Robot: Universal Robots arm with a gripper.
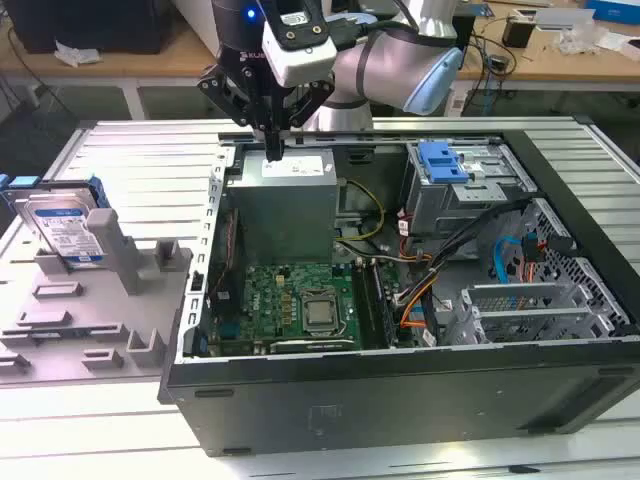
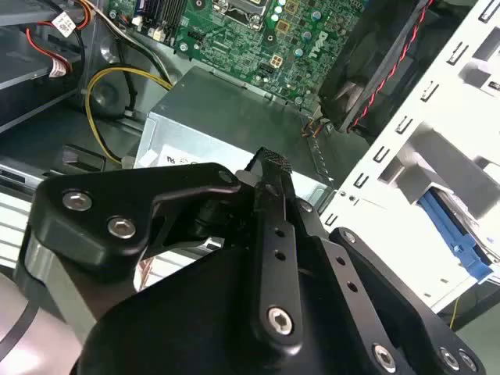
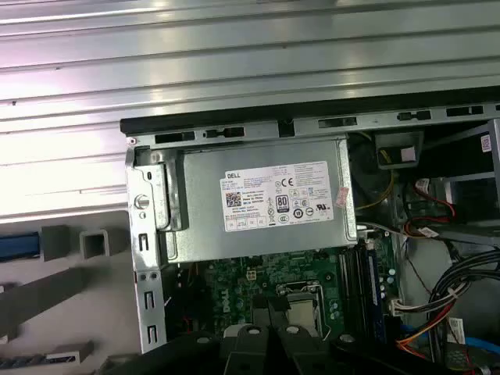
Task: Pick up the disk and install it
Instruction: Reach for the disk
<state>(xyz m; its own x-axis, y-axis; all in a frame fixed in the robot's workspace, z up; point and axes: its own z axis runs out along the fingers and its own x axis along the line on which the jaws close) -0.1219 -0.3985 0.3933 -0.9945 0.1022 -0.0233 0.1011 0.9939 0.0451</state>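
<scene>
disk point(image 1: 62, 232) on tray point(image 1: 60, 340), to the exterior view's left of case point(image 1: 400, 400)

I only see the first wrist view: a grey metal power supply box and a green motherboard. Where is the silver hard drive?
Observer: In the exterior view, the flat silver hard drive with blue rails stands on edge in the grey moulded fixture tray, outside the black computer case, on the exterior view's left.
Operator: Is the pincer carrying anything?
Observer: No. The black pincer is shut and empty, above the grey power supply box.
</scene>
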